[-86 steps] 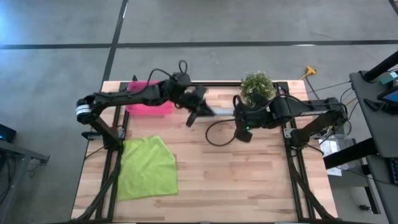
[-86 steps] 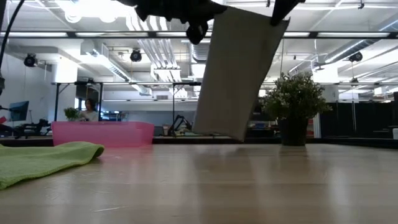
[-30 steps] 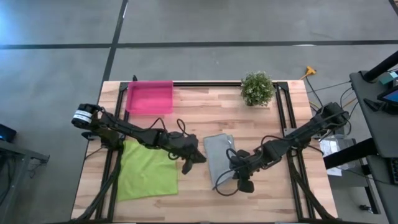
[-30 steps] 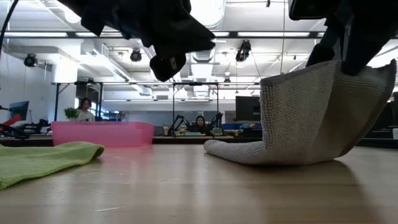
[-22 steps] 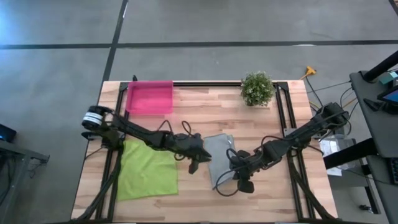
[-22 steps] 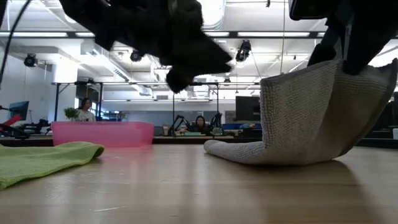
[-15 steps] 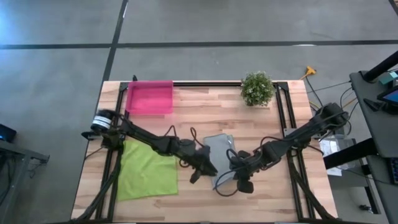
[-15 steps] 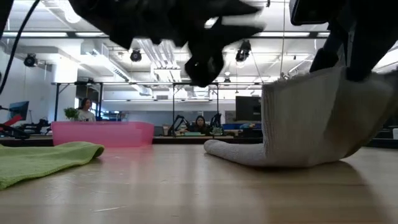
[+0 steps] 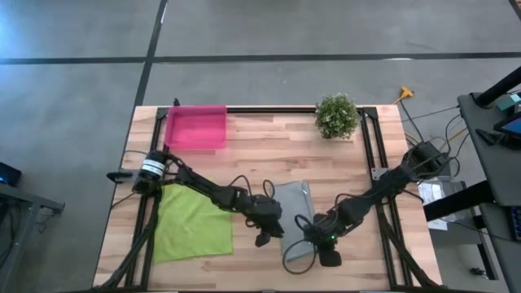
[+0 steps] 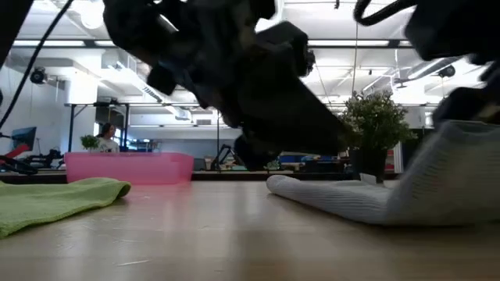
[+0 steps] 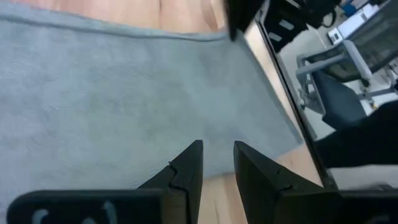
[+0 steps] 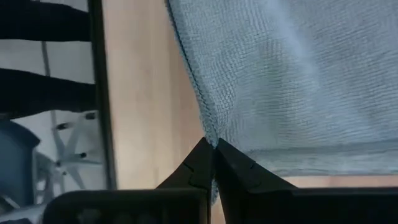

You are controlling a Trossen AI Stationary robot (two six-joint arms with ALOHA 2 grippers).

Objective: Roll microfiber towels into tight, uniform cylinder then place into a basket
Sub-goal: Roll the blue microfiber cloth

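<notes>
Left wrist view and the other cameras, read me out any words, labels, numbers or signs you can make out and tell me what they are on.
None can be read.
Left gripper: pale marks on its dark body, too blurred to read.
Grey towel, green towel, pink basket, potted plant: no text shows.

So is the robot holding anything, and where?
The right gripper pinches the grey towel by its edge; the left gripper hovers open above the towel, holding nothing.
</notes>
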